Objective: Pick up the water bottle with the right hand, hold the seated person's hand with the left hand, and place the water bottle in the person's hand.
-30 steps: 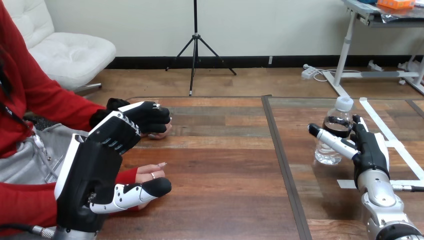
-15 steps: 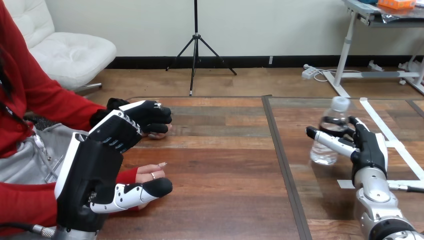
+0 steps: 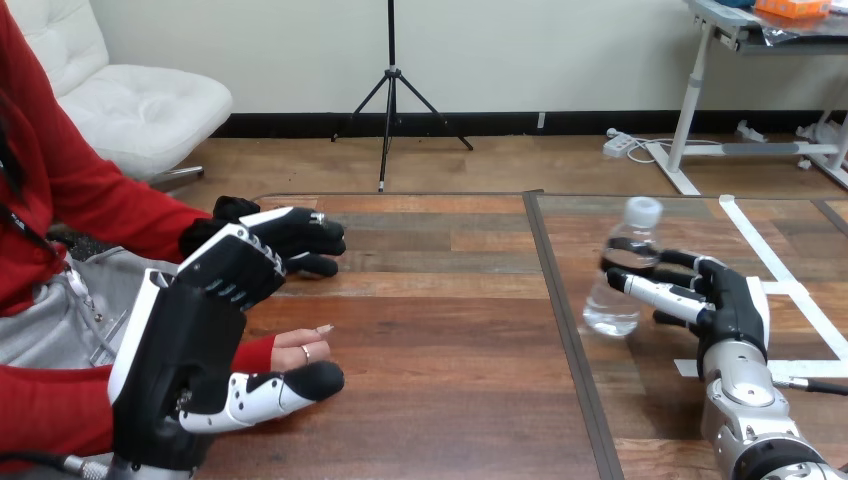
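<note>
Right hand (image 3: 735, 300) closing round clear, white-capped water bottle (image 3: 612, 305).

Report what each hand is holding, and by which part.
The right hand is still closing round the bottle's middle. The left hand is over the person's hand; whether it holds it cannot be told.
</note>
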Controlling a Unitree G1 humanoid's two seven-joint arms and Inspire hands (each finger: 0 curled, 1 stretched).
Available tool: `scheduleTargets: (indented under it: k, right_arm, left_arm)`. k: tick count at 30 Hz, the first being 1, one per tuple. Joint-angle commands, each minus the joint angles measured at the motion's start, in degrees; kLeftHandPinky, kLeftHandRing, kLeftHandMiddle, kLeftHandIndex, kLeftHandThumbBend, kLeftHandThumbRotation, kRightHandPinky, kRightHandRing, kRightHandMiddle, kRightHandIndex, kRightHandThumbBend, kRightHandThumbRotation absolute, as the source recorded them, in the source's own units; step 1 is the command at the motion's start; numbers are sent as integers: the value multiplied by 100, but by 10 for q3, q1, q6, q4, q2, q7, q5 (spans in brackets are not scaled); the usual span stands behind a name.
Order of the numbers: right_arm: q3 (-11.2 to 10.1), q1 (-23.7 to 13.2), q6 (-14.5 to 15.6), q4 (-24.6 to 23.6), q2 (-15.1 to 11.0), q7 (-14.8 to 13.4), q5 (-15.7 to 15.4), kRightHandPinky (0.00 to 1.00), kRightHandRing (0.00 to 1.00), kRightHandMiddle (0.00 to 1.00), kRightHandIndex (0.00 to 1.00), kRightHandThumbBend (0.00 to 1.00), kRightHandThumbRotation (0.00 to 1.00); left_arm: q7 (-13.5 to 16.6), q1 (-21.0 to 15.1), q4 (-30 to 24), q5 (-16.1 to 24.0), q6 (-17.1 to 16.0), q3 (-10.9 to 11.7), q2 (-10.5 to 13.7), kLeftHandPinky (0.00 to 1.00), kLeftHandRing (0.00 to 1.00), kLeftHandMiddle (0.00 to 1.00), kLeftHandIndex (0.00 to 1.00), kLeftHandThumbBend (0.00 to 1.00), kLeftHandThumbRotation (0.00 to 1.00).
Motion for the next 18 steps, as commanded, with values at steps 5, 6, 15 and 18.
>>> scheduleTargets:
  k: [5, 6, 15, 18]
  right_arm:
    - [-13, -42, 4, 0, 3, -5, 9, 57, 59, 58, 56, 86, 0]
    - [-14, -42, 5, 0, 3, -5, 9, 57, 59, 58, 55, 86, 0]
    - [-22, -40, -3, -2, 6, -13, 15, 51, 55, 55, 50, 85, 0]
    - [-18, -40, 1, -2, 5, -18, 11, 49, 54, 55, 50, 86, 0]
  left_arm:
    - [0, -13, -28, -2, 6, -8, 1, 62, 69, 71, 70, 100, 37]
    - [0, -13, -28, -2, 6, -8, 1, 62, 69, 71, 70, 100, 37]
    - [-1, -14, -32, -4, 12, -8, 1, 61, 68, 70, 69, 100, 36]
    - [-4, -14, -35, -11, 19, -9, 2, 61, 68, 70, 69, 100, 36]
